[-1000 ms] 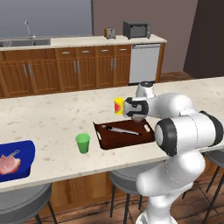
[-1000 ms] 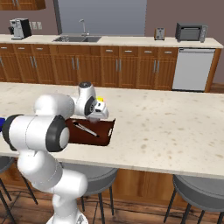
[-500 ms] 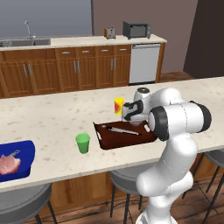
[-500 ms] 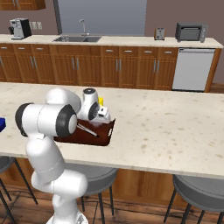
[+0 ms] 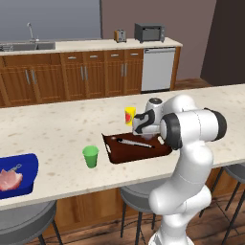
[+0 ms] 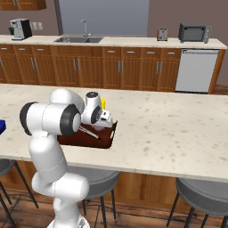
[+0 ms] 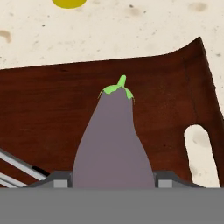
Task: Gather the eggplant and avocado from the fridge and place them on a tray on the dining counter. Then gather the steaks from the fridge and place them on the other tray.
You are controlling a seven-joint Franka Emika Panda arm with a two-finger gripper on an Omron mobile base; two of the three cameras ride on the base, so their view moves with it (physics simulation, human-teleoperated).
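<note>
A purple eggplant (image 7: 114,140) with a green cap sits between my gripper's (image 7: 113,181) fingers (image 7: 61,179), which are shut on its wide end. It hangs low over the flat dark brown tray (image 7: 52,109), stem pointing to the tray's far side. The hand (image 5: 143,123) hovers above that tray (image 5: 119,150) on the dining counter (image 5: 57,129). The blue tray (image 5: 24,165) at the counter's left holds a pale pink steak (image 5: 9,179). The avocado and the fridge are out of view.
A grey-handled utensil (image 5: 136,142) lies across the brown tray. A green cup (image 5: 90,156) stands left of it and a yellow cup (image 5: 129,116) behind it. Grey stools (image 5: 28,222) line the counter's near side. The wall counter with sink (image 6: 75,40) is behind.
The arm has folded, its elbow swinging toward the counter's near edge, and the hand has come lower over the brown tray with the eggplant still in it.
</note>
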